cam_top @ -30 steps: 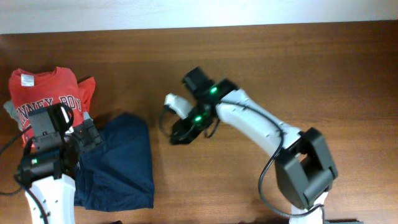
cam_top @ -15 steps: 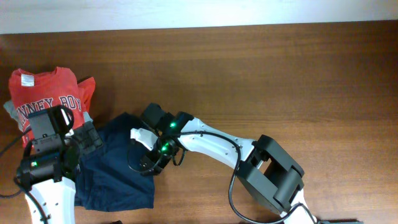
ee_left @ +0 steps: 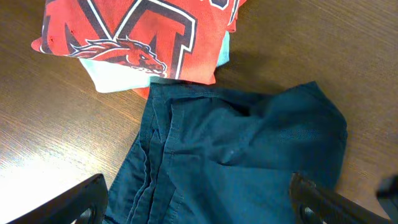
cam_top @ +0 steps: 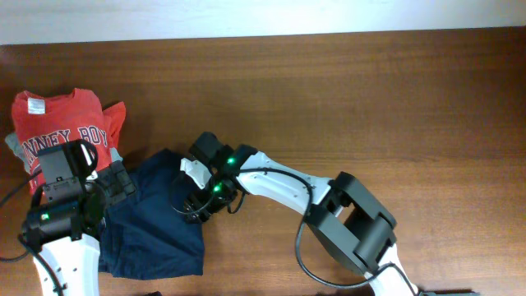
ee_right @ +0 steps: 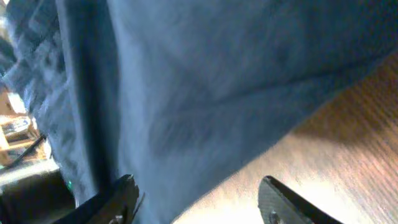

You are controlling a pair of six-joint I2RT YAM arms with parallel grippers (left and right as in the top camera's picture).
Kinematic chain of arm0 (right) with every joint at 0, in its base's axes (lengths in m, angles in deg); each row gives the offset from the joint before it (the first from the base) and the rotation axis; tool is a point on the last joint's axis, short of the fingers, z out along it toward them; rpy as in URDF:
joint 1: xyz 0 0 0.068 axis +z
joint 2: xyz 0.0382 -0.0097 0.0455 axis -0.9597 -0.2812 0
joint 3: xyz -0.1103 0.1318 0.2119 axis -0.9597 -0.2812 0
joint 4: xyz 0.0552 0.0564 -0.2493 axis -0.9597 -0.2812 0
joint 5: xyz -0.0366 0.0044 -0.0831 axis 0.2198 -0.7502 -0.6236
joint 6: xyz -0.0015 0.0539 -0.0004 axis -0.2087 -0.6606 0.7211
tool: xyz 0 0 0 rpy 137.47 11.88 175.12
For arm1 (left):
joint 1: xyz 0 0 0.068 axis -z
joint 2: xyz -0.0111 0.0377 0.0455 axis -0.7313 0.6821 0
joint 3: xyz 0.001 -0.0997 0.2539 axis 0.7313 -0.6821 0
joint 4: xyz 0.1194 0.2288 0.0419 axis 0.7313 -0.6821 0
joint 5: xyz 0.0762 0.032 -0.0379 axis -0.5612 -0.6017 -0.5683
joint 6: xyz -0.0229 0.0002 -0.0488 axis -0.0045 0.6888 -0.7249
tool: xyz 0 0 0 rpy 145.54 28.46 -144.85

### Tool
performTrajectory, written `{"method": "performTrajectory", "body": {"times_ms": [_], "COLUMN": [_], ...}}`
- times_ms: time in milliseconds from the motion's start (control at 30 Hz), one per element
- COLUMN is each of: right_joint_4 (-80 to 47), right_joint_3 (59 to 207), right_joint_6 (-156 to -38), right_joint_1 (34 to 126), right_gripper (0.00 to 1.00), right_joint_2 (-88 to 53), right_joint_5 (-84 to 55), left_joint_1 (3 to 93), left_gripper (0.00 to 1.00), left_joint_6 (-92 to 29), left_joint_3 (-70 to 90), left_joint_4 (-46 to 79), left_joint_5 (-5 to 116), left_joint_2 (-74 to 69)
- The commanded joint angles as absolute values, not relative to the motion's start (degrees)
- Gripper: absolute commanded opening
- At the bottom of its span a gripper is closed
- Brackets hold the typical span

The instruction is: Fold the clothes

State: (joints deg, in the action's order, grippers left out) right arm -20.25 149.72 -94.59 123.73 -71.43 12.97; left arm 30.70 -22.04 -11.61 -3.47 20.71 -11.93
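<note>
The dark navy clothes [cam_top: 156,226] lie crumpled on the table at the left. They also show in the left wrist view [ee_left: 249,162] and fill the right wrist view [ee_right: 186,93]. My left gripper [ee_left: 199,208] is open above the navy fabric, holding nothing. In the overhead view it sits at the garment's left edge [cam_top: 115,182]. My right gripper [cam_top: 196,207] is open at the garment's right edge; one finger is over the fabric and the other over bare wood [ee_right: 196,202].
A folded red T-shirt with white lettering [cam_top: 62,127] lies at the far left on a grey garment [ee_left: 112,81]. The wooden table [cam_top: 394,107] stretches right of the arms.
My right arm has swung left from the table's middle to the navy garment's right edge. The left arm has not moved.
</note>
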Motion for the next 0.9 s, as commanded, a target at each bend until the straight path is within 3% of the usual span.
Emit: {"method": "performTrajectory", "body": {"times_ms": [0, 267, 367, 400, 467, 600, 867], "right_joint_4": [-16.91, -8.69, -8.62, -8.73, -9.67, -19.33, -37.87], "right_joint_3": [149.83, 149.83, 149.83, 149.83, 149.83, 149.83, 149.85], "right_joint_6": [-100.47, -103.45, -103.38, -103.38, -103.40, -102.31, -88.23], "right_joint_1": [123.36, 123.93, 123.82, 123.38, 122.16, 116.28, 99.84], "right_gripper": [0.70, 0.71, 0.44, 0.25, 0.04, 0.04, 0.04], "right_joint_2": [-74.32, -78.91, -79.17, -79.11, -79.11, -79.08, -76.46], "right_joint_5": [16.89, 27.90, 30.66, 30.68, 30.61, 23.66, 7.03], "left_joint_1": [30.66, 30.66, 30.66, 30.66, 30.66, 30.66, 30.70], "left_gripper": [0.93, 0.93, 0.93, 0.93, 0.93, 0.93, 0.93], "left_joint_6": [-21.17, -21.21, -21.21, -21.21, -21.21, -21.19, -21.21], "left_joint_3": [-10.93, -10.93, -10.93, -10.93, -10.93, -10.93, -10.93], "left_joint_4": [-3.54, -3.54, -3.58, -3.60, -3.60, -3.75, -3.54], "left_joint_5": [19.92, 20.12, 20.10, 20.12, 20.12, 20.10, 20.25], "left_joint_2": [-12.32, -12.32, -12.32, -12.32, -12.32, -12.32, -12.32]}}
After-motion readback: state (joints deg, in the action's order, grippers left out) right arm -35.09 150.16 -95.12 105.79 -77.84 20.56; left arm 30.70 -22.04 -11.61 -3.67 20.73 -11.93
